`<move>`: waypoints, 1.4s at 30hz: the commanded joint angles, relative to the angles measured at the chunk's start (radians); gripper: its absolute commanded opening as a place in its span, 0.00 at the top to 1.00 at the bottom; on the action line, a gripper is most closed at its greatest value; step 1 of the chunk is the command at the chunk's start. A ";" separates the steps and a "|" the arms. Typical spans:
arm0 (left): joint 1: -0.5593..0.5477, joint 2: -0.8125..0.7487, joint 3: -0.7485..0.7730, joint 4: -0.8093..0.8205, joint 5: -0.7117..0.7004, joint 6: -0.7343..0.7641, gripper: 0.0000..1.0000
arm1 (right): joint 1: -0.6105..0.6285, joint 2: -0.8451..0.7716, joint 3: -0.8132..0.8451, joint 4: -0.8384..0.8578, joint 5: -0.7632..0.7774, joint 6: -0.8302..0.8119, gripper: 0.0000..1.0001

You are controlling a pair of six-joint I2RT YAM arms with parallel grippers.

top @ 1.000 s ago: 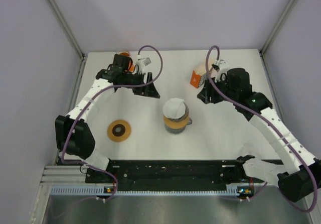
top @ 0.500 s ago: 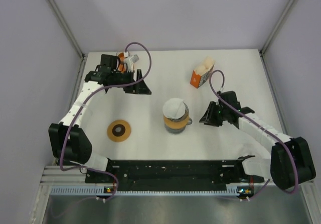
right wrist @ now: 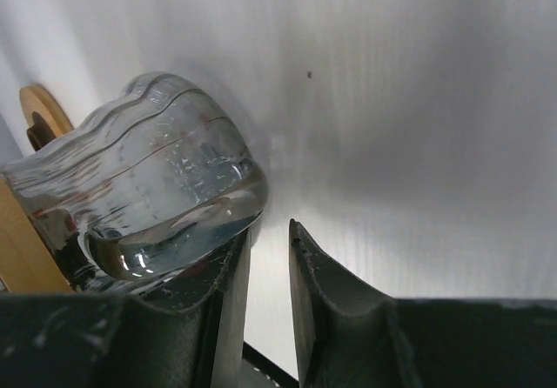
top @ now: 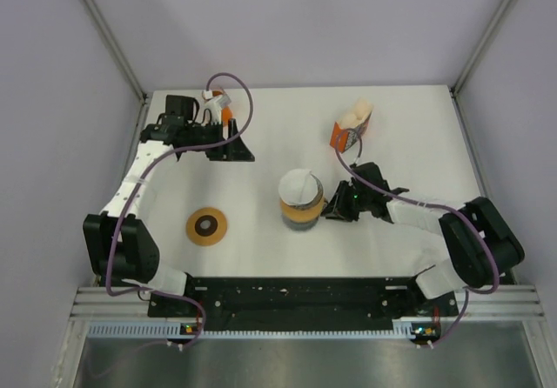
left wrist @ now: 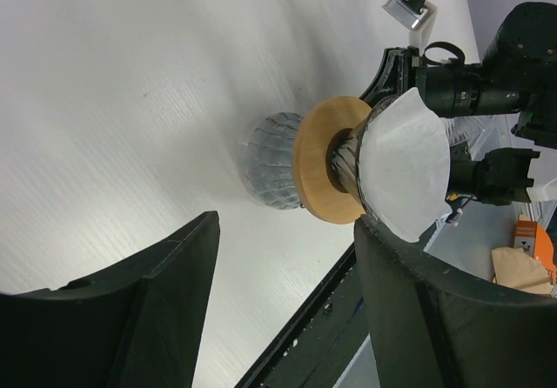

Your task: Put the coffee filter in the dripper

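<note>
Two end effectors, both empty: left (left wrist: pixel 287 224) wide open, right (right wrist: pixel 270 233) barely open against the dripper (right wrist: pixel 165 170).

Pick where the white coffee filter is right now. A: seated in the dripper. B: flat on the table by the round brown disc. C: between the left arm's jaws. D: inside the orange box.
A: the filter stands in the mouth of the dripper at mid-table.
</note>
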 commanded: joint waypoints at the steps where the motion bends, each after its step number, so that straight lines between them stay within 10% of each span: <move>1: 0.029 -0.026 -0.014 0.014 0.025 0.020 0.32 | 0.044 0.050 0.051 0.196 -0.030 0.096 0.76; 32: 0.242 -0.036 -0.024 -0.004 0.013 0.074 0.32 | 0.166 0.596 0.592 0.400 -0.009 0.231 0.78; 42: 0.236 0.138 -0.009 -0.064 0.087 0.482 0.34 | 0.152 0.624 0.841 0.165 -0.136 -0.004 0.74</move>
